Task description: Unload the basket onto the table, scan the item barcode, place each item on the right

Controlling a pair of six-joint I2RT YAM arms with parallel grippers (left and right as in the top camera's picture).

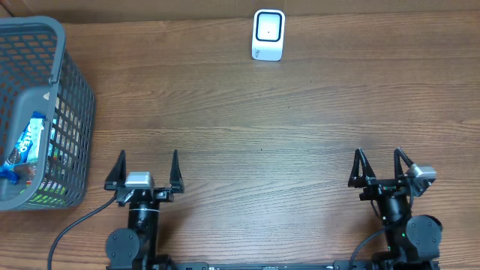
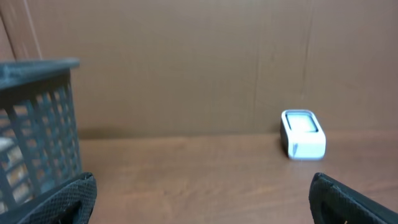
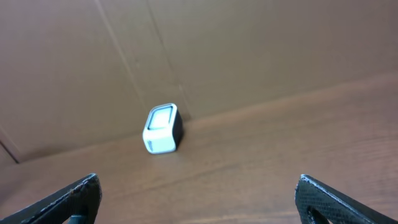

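Arms both are held well above the near edge of the brown wooden table (image 1: pixel 262 127), fingers pointing forward. Jaws of left gripper (image 1: pixel 148 154) and right gripper (image 1: pixel 379 153) are spread wide, nothing between them. Blue-and-white wrapped snack packet (image 1: pixel 28 142) lies inside the grey plastic mesh basket (image 1: pixel 79 101), left of the left fingers; its print is too small to read. White box-shaped scanner with dark-rimmed window (image 1: pixel 268 34) stands far ahead, between both finger pairs.
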